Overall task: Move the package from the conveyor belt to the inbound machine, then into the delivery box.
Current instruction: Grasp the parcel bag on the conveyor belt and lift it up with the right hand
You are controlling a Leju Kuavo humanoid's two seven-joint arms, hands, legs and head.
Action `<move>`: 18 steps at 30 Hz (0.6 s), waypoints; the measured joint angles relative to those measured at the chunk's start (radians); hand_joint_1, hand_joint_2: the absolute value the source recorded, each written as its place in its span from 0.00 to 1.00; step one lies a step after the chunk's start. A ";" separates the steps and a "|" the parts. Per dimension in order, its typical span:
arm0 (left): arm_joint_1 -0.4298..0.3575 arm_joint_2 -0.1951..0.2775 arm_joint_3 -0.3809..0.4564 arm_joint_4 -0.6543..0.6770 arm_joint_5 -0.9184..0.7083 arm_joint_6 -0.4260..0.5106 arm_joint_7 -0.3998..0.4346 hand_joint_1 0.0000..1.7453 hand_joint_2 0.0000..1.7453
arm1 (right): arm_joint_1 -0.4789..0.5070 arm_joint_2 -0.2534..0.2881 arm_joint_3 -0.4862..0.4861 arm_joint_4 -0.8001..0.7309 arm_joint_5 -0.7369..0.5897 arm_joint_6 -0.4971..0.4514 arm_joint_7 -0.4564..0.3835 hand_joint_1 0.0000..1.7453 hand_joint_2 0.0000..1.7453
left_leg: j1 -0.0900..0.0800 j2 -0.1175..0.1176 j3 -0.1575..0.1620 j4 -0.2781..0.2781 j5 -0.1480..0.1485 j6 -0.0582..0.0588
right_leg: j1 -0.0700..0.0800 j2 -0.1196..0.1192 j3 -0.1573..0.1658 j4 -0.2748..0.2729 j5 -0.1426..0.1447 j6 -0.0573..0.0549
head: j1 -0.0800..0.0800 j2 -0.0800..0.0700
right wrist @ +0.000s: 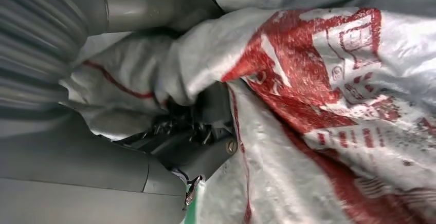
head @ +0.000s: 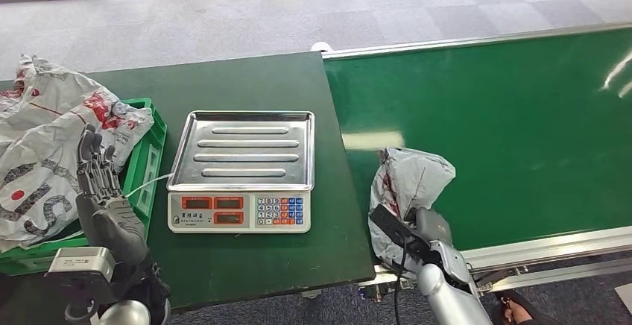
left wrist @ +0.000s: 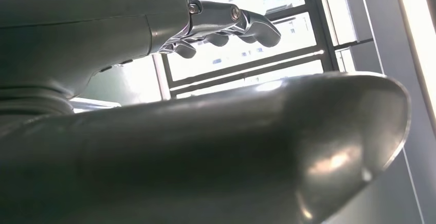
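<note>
A crumpled grey package with red print (head: pixel 414 180) lies on the green conveyor belt (head: pixel 514 116), close to its near edge and next to the table. My right hand (head: pixel 419 234) reaches up into its near side. In the right wrist view the dark fingers (right wrist: pixel 198 131) are dug into the bunched film of the package (right wrist: pixel 329 80) and grip a fold. The inbound machine, a scale with a steel pan (head: pixel 250 150), stands bare on the dark green table. My left hand (head: pixel 100 191) is raised by the green crate (head: pixel 154 150), with its fingers (left wrist: pixel 241 21) straight, apart and holding nothing.
The green crate at the table's left holds large grey and red packages (head: pixel 45 139) that spill over its rim. A white cable (head: pixel 149 185) runs from the scale toward the crate. The conveyor's metal rail (head: pixel 551 244) runs along its near side. Grey floor lies beyond.
</note>
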 joint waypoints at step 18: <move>0.027 -0.001 0.018 -0.009 0.019 0.000 -0.041 0.00 0.00 | 0.024 -0.082 0.000 -0.458 0.393 -0.127 0.116 1.00 1.00 | -0.001 0.000 -0.002 0.000 0.000 0.000 | -0.001 0.001 -0.002 0.000 0.000 0.000 | 0.000 0.000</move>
